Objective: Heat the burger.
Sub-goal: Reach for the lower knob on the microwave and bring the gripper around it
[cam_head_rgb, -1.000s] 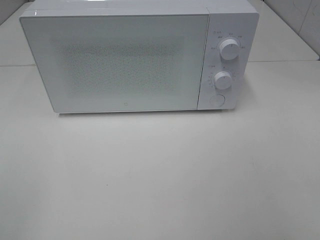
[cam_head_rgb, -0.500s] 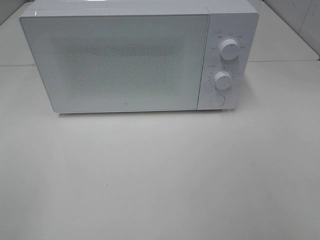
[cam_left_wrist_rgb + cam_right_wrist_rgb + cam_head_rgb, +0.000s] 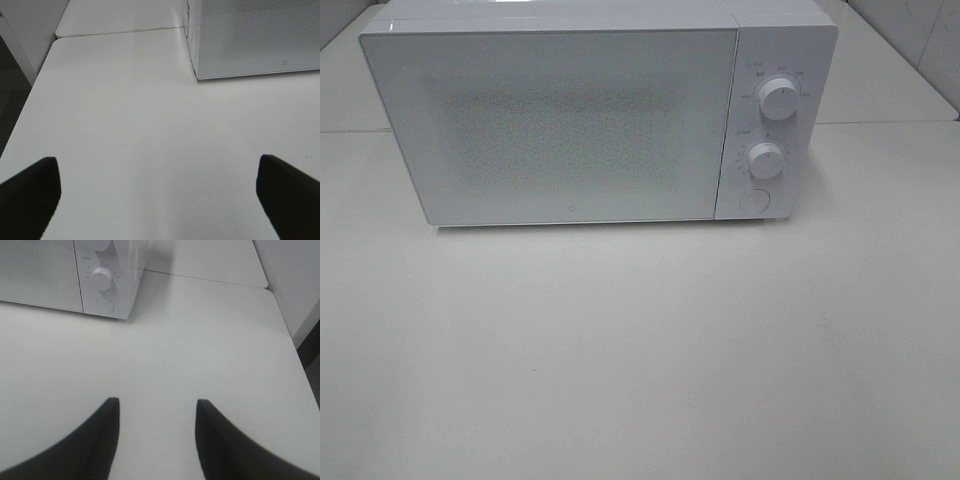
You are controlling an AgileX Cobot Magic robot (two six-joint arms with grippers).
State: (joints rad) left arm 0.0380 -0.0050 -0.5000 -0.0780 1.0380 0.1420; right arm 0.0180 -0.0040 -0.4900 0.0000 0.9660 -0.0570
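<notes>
Left gripper [image 3: 157, 165]: dark blunt fingers spread wide, nothing between, released. Right gripper [image 3: 156, 405]: dark tapered fingers half apart, nothing between, also released. Both hung over smooth matte white table [image 3: 640, 350]. At back stood boxy white microwave [image 3: 570, 120], door shut, glossy panel with fine dotted mesh. Round ribbed upper knob [image 3: 778, 98], lower knob [image 3: 766, 160], flat round button [image 3: 753, 200]. Burger showed in no view; its place could not be told.

A white desk [image 3: 640, 350] is filling the lower frame under soft, even light. A second desk [image 3: 885, 90] is butting against it along a seam in the upper frame, with a white microwave [image 3: 560, 120] standing across it. A pale tiled wall [image 3: 930, 35] is showing at upper right. A dark floor [image 3: 9, 87] is showing past the desk's edge.
</notes>
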